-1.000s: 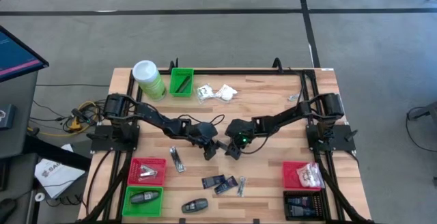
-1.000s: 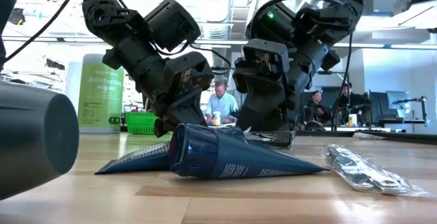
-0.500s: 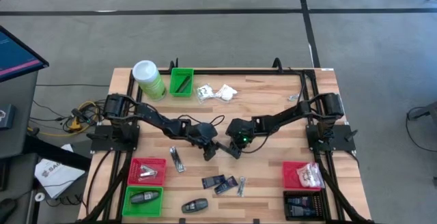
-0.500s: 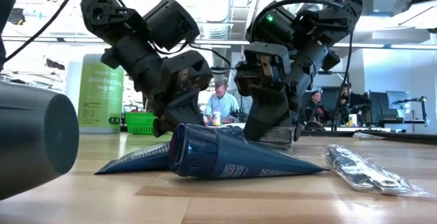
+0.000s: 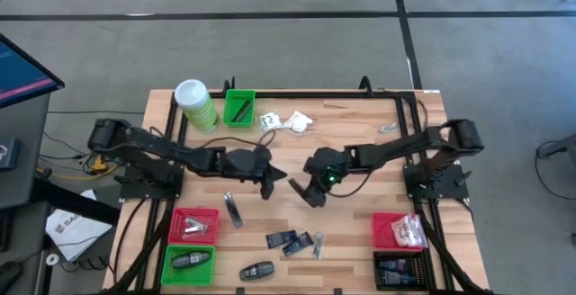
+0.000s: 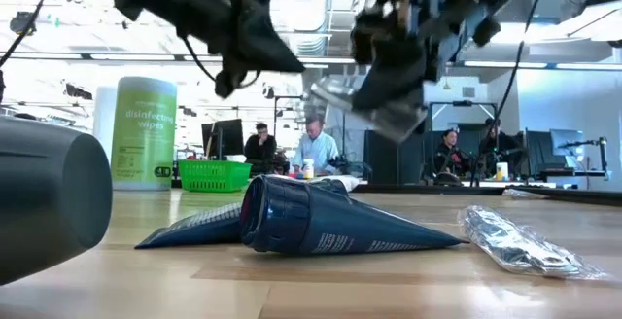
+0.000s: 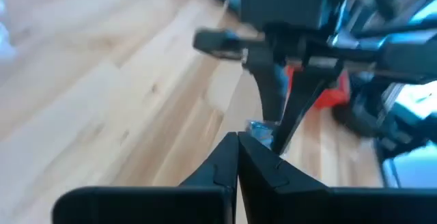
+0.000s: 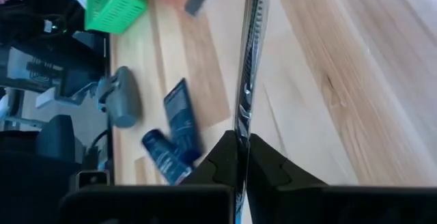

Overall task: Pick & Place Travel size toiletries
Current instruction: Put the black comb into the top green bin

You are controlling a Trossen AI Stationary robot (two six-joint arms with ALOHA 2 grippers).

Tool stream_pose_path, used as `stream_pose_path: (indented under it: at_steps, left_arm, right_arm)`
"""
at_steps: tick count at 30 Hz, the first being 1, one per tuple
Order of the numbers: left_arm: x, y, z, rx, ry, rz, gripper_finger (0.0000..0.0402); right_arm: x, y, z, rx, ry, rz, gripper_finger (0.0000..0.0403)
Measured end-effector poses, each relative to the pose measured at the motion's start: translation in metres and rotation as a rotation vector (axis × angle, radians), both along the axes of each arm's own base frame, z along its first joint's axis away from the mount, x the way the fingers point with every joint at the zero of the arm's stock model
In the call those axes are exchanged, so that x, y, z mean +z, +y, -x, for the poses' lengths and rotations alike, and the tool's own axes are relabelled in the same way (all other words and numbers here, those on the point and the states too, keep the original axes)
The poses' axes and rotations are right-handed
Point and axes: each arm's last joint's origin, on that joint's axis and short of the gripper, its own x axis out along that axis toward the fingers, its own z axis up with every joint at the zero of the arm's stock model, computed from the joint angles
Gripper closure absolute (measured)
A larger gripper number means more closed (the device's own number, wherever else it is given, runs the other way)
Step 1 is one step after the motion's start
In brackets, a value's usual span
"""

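From above, you see the left tool (image 5: 275, 176) and the right tool (image 5: 300, 185) near each other over the middle of the tabletop (image 5: 360, 133); the right one pinches a slim silvery packet (image 5: 294, 184), the left one is pressed together on nothing. Count the loose toiletries: two white sachets (image 5: 286, 121) near the far edge, one silvery packet (image 5: 232, 210) beside the red bin (image 5: 193, 225), two dark blue tubes (image 5: 290, 240) with one thin silvery strip (image 5: 319, 245) next to them, and one dark oval piece (image 5: 256, 270) at the near edge. Around them stand the wipes canister (image 5: 195, 104), two green bins (image 5: 238, 108), two red bins, and one black bin (image 5: 400, 270). In the low view the two blue tubes (image 6: 330, 221) lie in front, a clear crinkly packet (image 6: 515, 241) to their right, and the dark oval piece (image 6: 49, 202) blocks the left corner; the right tool (image 6: 389, 86) hangs above with the silvery packet (image 6: 362, 103) raised off the tabletop, and people sit in the room behind. In the left wrist view your own fingers (image 7: 232, 159) are pressed together, and the other arm's fingers hold the packet beyond them. In the right wrist view the fingers (image 8: 263, 159) clamp the silvery packet (image 8: 251, 53) edge-on, with two blue tubes (image 8: 171, 138) lying on the tabletop past it.
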Motion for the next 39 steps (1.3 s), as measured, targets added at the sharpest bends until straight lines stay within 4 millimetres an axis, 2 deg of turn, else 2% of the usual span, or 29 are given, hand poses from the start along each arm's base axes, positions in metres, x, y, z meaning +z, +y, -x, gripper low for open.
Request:
stream_pose_path:
  at_steps: [2, 6, 10, 15, 22, 28, 32, 37, 39]
  left_arm:
    - [0.008, 0.001, 0.005, 0.008, -0.04, 0.001, 0.04]
    - [0.006, 0.001, 0.014, 0.034, -0.035, 0.037, 0.04]
    - [0.006, -0.005, 0.014, 0.051, -0.051, 0.122, 0.04]
    - [0.012, -0.027, 0.015, 0.074, -0.133, 0.16, 0.04]
    - [0.025, -0.064, 0.023, 0.158, -0.263, 0.226, 0.04]
    - [0.047, -0.092, 0.026, 0.23, -0.354, 0.225, 0.04]
    - [0.065, -0.106, 0.028, 0.276, -0.409, 0.195, 0.04]
    - [0.077, -0.117, 0.025, 0.306, -0.436, 0.154, 0.04]
    - [0.076, -0.119, 0.022, 0.306, -0.426, 0.137, 0.04]
  right_arm:
    - [0.011, 0.001, 0.007, 0.011, -0.01, 0.012, 0.0401]
    - [0.031, 0.009, 0.024, 0.033, -0.006, 0.035, 0.0401]
    - [0.051, 0.021, 0.044, 0.068, -0.008, 0.049, 0.0402]
    - [0.072, 0.042, 0.073, 0.134, -0.003, 0.068, 0.0402]
    - [0.092, 0.084, 0.126, 0.214, 0.033, 0.093, 0.0402]
    - [0.092, 0.124, 0.171, 0.267, 0.098, 0.118, 0.0403]
    - [0.081, 0.146, 0.196, 0.293, 0.197, 0.145, 0.0403]
    - [0.066, 0.168, 0.22, 0.309, 0.317, 0.171, 0.0403]
    - [0.062, 0.174, 0.227, 0.318, 0.335, 0.181, 0.0403]
